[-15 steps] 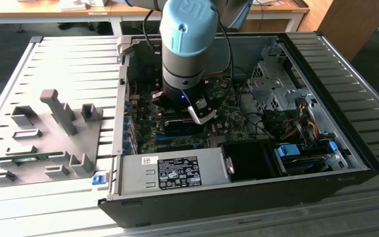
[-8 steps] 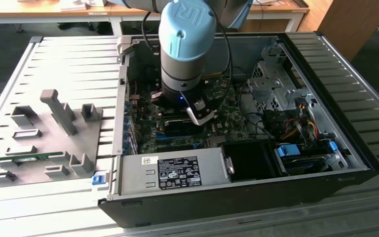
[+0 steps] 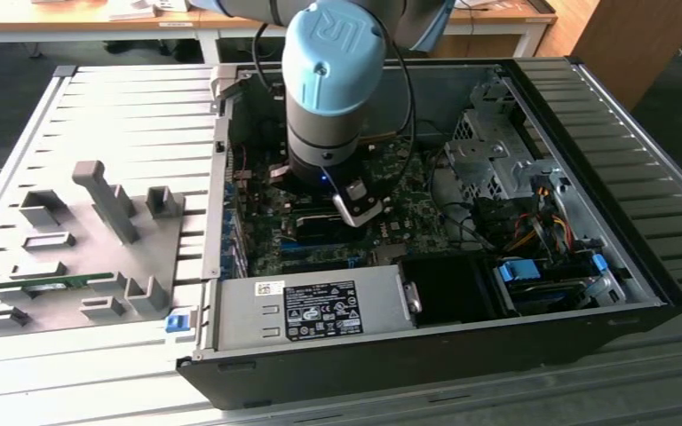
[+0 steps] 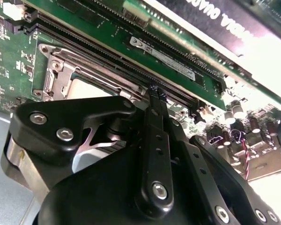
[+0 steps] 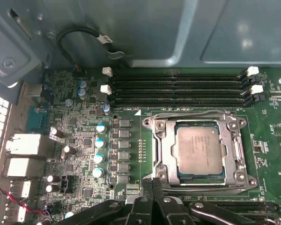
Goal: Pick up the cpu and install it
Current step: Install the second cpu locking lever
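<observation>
Cpu [image 5: 200, 149] sits flat in socket frame [image 5: 158, 140] on motherboard [image 5: 131, 140], silver top up. Gripper [image 5: 153, 183] hangs just beside the socket's edge, fingers pinched together, holding nothing (cpu is square, no long axis).

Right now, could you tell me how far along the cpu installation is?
Mostly done, it seems: in the first wrist view the cpu lies flat in the socket on the motherboard, inside its metal frame. The gripper sits beside the socket, fingertips together and holding nothing. Whether the chip is fully seated or the frame latched cannot be told. In the exterior view the arm reaches into the open computer case.
</observation>
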